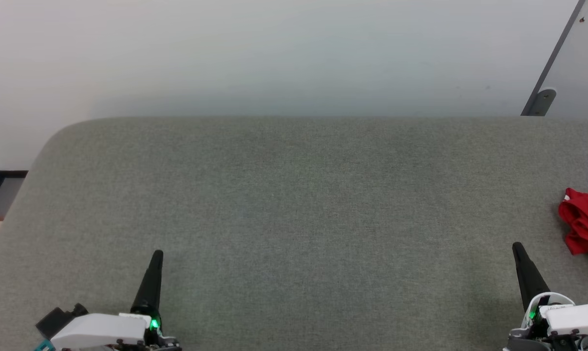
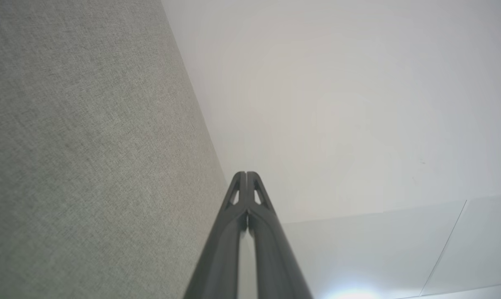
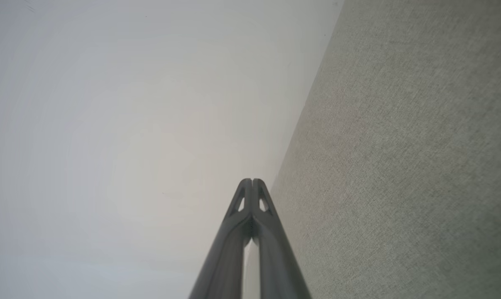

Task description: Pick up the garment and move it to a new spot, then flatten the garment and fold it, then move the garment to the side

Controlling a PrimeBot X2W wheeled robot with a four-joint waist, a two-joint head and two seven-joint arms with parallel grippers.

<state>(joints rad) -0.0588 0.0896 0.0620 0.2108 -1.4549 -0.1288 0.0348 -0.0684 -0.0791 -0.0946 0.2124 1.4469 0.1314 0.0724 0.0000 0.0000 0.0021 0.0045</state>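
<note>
The garment (image 1: pixel 586 229) lies crumpled in a red heap at the right edge of the head view, with a bit of white trim at its lower side; most of it is cut off by the frame. My right gripper (image 1: pixel 517 247) stands shut to the left of the heap and apart from it, holding nothing. Far to the left, my left gripper (image 1: pixel 158 255) is shut and empty too. In the left wrist view the left gripper (image 2: pixel 246 174) has its tips pressed together, as does the right gripper (image 3: pixel 252 181) in the right wrist view.
A wide grey fabric surface (image 1: pixel 294 209) carries everything; its far edge meets a pale wall (image 1: pixel 274 53). A grey bracketed panel (image 1: pixel 547 92) leans at the back right. Past the rounded left corner, a dark-framed object (image 1: pixel 4 192) sits low.
</note>
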